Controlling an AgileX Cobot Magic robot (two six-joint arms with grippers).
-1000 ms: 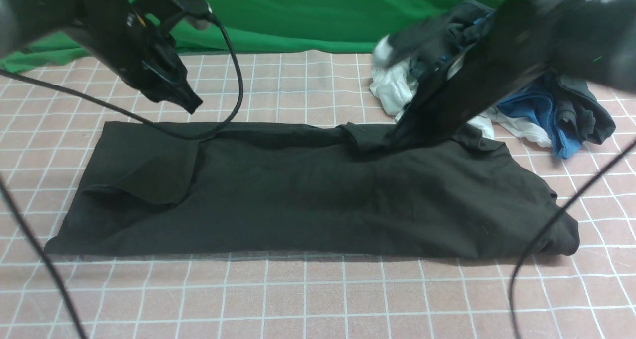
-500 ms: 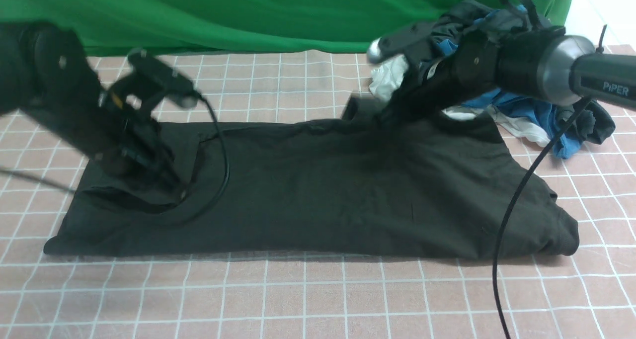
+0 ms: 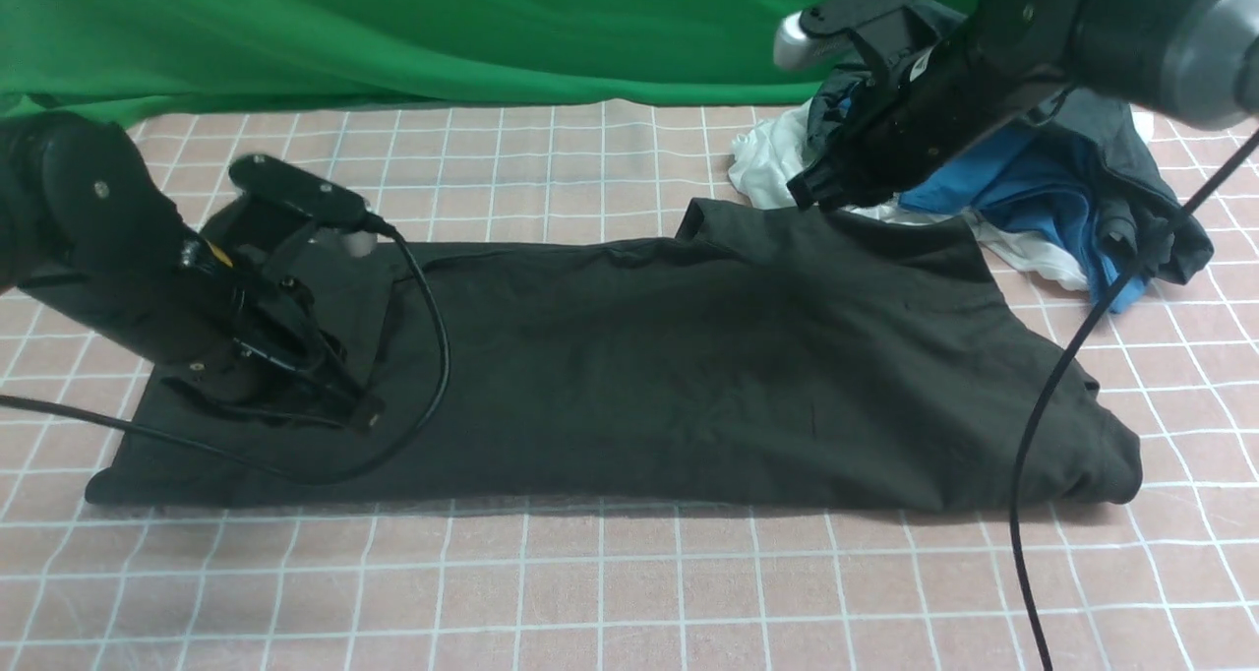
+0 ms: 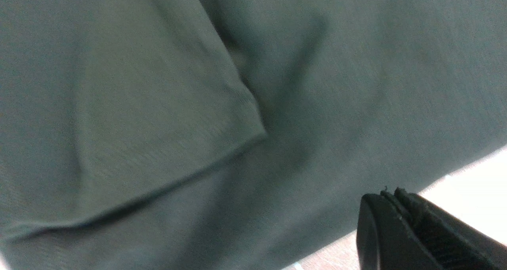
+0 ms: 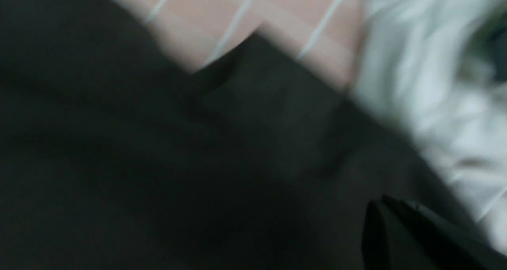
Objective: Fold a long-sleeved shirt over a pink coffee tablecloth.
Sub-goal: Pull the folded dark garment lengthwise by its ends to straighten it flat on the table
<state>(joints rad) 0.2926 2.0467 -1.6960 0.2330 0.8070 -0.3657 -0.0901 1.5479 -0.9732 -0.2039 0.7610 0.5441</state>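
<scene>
The long-sleeved shirt [image 3: 708, 376] lies as one long black band across the middle of the front view, flat on the pink coffee tablecloth [image 3: 629, 592], which shows on all sides of it. Its sleeves are tucked under or folded in, so I cannot pick them out, and no lettering or label is visible. In the left wrist view one folded flap [image 4: 119, 115] overlaps the cloth beneath; the right wrist view is blurred, showing only dark fabric, a strip of grid and something white.

There are two arms. The left gripper [image 3: 359, 413], in the lower left, sits low over the shirt's left end with its jaws clenched on nothing that I can see. The right gripper [image 3: 809, 191], in the upper right, hangs just above the shirt's far edge, also clenched and empty.

Behind it sits one heap of clothes [image 3: 1033, 189]: white, blue and dark grey pieces, bunched too tightly to count. A green cloth [image 3: 443, 31] fills the top of the frame.
</scene>
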